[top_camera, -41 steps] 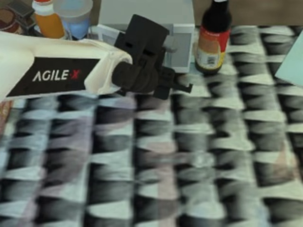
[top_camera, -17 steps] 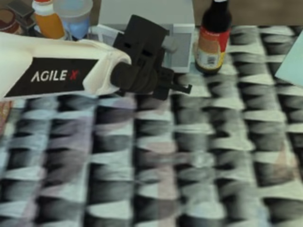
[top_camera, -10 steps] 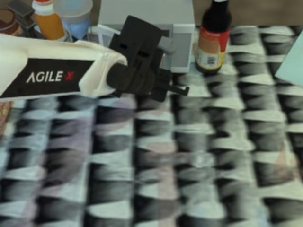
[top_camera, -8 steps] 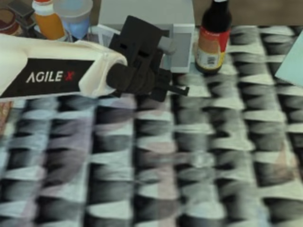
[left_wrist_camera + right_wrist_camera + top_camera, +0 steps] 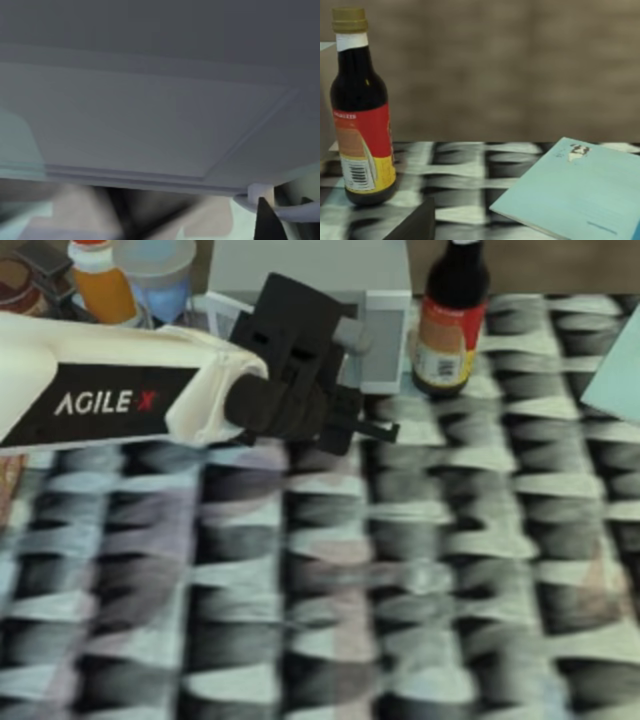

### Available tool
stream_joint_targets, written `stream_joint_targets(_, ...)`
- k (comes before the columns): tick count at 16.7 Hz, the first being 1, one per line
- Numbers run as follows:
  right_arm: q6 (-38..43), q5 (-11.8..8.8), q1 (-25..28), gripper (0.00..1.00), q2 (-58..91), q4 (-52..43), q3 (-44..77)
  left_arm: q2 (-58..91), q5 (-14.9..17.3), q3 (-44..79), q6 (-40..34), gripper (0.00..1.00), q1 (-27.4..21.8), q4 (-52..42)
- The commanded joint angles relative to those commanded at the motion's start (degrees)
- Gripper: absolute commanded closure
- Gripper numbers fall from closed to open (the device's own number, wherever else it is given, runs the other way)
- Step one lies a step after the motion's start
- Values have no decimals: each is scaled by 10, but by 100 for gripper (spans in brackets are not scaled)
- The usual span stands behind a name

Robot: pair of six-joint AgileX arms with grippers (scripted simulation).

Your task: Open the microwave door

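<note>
The microwave (image 5: 310,265) stands at the table's back middle. Its door (image 5: 150,125) fills the left wrist view, seen very close and at a slant; in the top view the door's left edge (image 5: 218,310) juts out in front of the box. My left gripper (image 5: 325,345) presses against the front, its black housing hiding most of the door from above. The grey door handle (image 5: 352,335) sticks out beside it. One dark fingertip (image 5: 265,222) sits right at the handle (image 5: 260,192), gripping it. My right gripper (image 5: 420,222) shows only in its own wrist view, parked off to the right.
A dark sauce bottle (image 5: 452,325) with a red and yellow label stands just right of the microwave. An orange bottle (image 5: 100,280) and a blue tub (image 5: 160,270) stand at the back left. A pale teal book (image 5: 615,375) lies at the right edge.
My left arm has drawn back to the left and turned a little. The grey handle has shifted left with it.
</note>
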Motion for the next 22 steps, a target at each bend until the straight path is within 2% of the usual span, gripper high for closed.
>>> stream_joint_targets(11,0,0,0,0,0,0,0,0,0,0,0,100,0,0)
stream_joint_targets(18,0,0,0,0,0,0,0,-13,20,-18,23,100,8,7)
stream_joint_targets(22,0,0,0,0,0,0,0,-13,20,-19,24,100,8,7)
